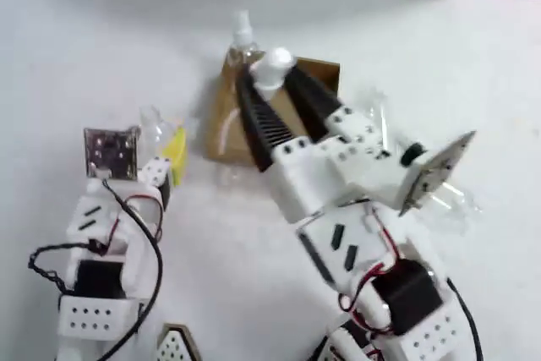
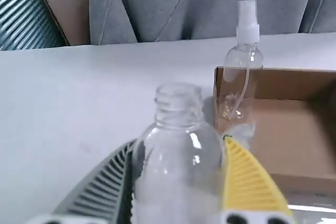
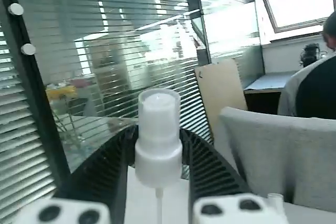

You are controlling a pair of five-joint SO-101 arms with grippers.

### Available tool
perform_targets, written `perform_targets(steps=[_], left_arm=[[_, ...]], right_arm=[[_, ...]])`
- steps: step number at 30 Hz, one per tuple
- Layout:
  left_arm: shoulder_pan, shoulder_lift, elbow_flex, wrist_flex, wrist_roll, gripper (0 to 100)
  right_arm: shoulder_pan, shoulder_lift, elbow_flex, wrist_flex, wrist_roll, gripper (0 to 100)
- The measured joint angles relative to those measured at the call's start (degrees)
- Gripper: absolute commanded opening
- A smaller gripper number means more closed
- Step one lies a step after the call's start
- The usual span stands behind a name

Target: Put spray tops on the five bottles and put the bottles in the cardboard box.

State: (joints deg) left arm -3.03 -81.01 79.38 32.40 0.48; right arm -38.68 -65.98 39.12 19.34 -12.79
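My left gripper (image 1: 161,139) is shut on a clear bottle (image 2: 178,150) with an open threaded neck, standing upright between the grey and yellow fingers (image 2: 247,182). My right gripper (image 1: 272,73) is held above the cardboard box (image 1: 226,128), shut on a white spray top (image 3: 158,135) whose thin tube hangs down. In the high view the spray top (image 1: 272,65) shows over the box's far edge. A capped clear bottle (image 2: 241,61) stands upright at the box's (image 2: 294,135) far left corner. I cannot tell whether it is inside or just outside.
Clear bottles lie on the white table to the right of the right arm (image 1: 452,199) and near its elbow (image 1: 378,112). A white robot part with holes pokes in at the front edge. Grey chairs (image 2: 199,3) line the table's far side.
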Motion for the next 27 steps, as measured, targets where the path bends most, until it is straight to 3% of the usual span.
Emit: perform_targets(steps=[2,5,9,23,27], left_arm=[[0.0,-2.11,2.64,-0.35,0.0,2],[0.0,-4.57,4.48,-2.46,0.0,2],[0.0,-5.98,6.24,-4.13,0.0,2],[0.0,-6.15,7.03,-4.13,0.0,2],[0.18,-6.15,7.03,-5.19,0.0,2]], right_arm=[[-1.76,2.02,0.09,-4.57,1.23,1.7],[-6.68,7.21,-1.85,-13.01,8.97,1.7],[-11.96,13.54,-8.62,-15.82,18.02,1.6],[-13.8,15.12,-6.86,-20.66,18.11,1.6],[-11.87,15.12,-6.86,-20.66,13.19,1.5]])
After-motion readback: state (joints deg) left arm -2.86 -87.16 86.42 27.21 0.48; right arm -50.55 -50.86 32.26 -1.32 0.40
